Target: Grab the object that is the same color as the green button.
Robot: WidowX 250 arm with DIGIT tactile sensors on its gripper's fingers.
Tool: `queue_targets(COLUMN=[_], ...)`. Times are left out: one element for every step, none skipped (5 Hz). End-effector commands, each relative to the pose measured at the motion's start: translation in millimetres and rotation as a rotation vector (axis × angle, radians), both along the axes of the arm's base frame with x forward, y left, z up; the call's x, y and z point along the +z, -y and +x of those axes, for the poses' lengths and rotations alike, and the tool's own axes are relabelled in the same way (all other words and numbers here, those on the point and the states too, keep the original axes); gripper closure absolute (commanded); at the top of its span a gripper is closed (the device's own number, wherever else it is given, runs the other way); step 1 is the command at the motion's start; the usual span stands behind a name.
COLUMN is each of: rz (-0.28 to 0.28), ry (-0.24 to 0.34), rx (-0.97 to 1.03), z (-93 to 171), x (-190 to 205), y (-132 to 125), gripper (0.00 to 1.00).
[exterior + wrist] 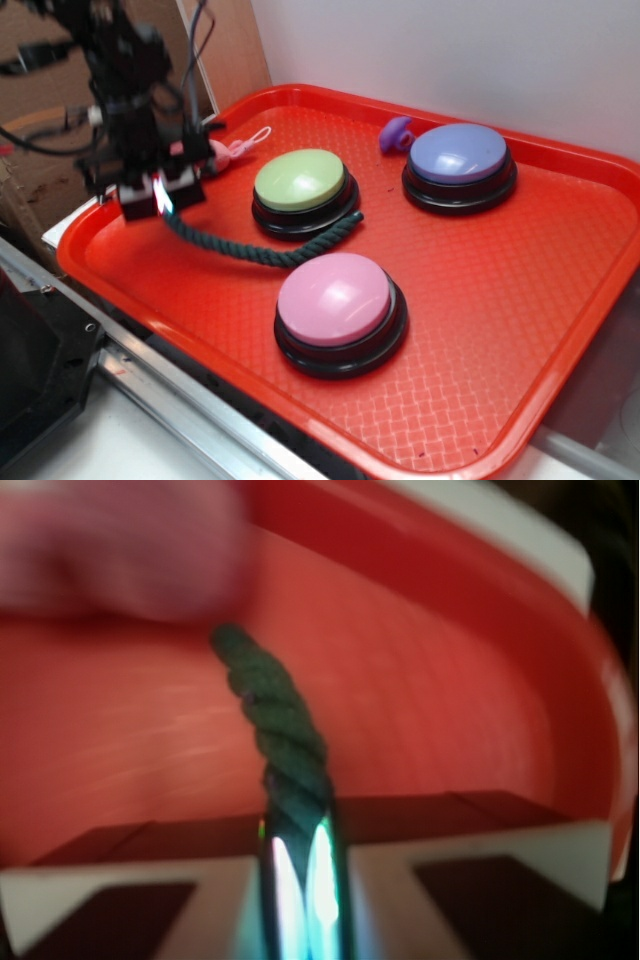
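On a red tray (480,330), a robot gripper (160,195) pinches one end of a dark green rope (270,250), which curls between the green button (300,180) and pink button (335,298); a pink toy (232,150) lies behind.

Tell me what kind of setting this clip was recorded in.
Likely a lab tabletop test rig: a red tray with three dome buttons, a cardboard backdrop, and a metal rail along the table edge.
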State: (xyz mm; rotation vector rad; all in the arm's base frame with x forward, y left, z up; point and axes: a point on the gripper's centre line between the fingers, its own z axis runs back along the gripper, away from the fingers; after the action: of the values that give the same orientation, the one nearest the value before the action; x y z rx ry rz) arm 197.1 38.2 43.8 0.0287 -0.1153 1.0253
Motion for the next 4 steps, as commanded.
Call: queue_targets(rz=[-0.06, -0.02, -0.043, -0.031], ry=[0.037, 0.064, 0.103, 0.122], rx=[-0.491, -0.742, -0.846, -0.891], z=[21, 14, 9, 4], x=[79, 113, 133, 144], y=[40, 63, 74, 83], gripper=[1.0, 1.0, 1.0, 1.0])
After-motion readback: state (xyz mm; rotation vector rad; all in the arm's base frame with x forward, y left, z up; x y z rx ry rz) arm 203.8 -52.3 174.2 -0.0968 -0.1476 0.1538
